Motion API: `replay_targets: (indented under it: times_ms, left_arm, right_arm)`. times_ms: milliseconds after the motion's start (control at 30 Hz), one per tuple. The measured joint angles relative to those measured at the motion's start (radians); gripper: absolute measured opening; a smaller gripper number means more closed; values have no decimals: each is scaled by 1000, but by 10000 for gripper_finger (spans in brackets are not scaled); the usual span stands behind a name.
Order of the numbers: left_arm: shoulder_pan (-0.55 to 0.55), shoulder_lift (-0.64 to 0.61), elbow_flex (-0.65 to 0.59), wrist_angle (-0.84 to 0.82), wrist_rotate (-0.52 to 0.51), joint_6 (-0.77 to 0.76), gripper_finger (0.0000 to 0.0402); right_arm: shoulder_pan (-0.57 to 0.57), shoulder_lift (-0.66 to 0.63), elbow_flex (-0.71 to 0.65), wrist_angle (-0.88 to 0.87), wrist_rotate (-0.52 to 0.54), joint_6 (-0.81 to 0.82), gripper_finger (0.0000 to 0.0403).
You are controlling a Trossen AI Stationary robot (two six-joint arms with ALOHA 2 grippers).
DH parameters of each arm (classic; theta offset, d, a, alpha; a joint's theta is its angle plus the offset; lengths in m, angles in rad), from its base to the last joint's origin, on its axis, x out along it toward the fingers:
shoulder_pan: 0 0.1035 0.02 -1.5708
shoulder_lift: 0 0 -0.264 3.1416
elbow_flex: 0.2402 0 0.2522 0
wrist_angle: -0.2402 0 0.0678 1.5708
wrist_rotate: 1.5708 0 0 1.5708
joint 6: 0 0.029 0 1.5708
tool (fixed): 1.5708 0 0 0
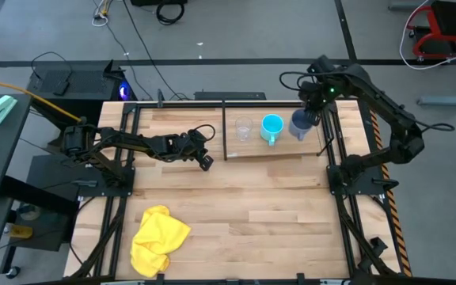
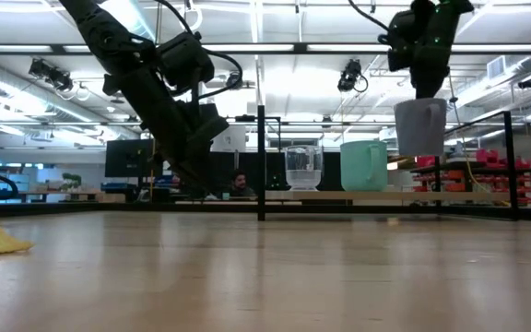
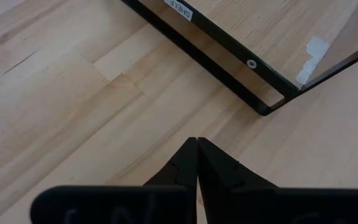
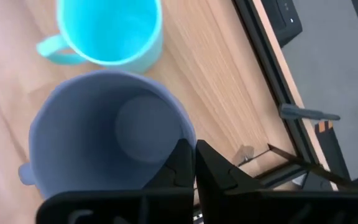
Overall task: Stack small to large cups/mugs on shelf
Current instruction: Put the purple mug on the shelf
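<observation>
On the shelf (image 1: 252,149) at the table's far side, a clear cup (image 1: 244,128) and a cyan mug (image 1: 271,127) stand upright on their bases. The grey-blue mug (image 2: 420,127) hangs above the shelf's right end, right of the cyan mug (image 2: 364,164), with my right gripper (image 4: 194,152) shut on it from above. My left gripper (image 3: 196,146) is shut with nothing between its fingers. It hovers over the tabletop just off the shelf's near left corner (image 3: 267,107). My right gripper pinches the grey-blue mug's rim (image 4: 180,135) on the side away from its handle (image 4: 25,174). One finger is inside the mug and one outside. The fingers come steeply from above. The mug hangs upright below them, clear of the shelf board (image 2: 376,196).
A yellow cloth (image 1: 158,237) lies crumpled near the table's near left edge. The shelf's black upright (image 2: 261,161) stands at its left end, and black frame rails run along the table's left and right sides. Bare plank tabletop spans the middle.
</observation>
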Motion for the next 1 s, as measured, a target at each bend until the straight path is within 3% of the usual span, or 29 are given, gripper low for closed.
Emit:
replay_targets:
  times_ms: [433,1000]
  left_arm:
    - [-4,0,0,0,0,0,15]
    - [-4,0,0,0,0,-1,18]
  right_arm:
    - [-59,-3,-161,145,-47,-63,2]
    - [-81,-2,-210,185,17,-78,2]
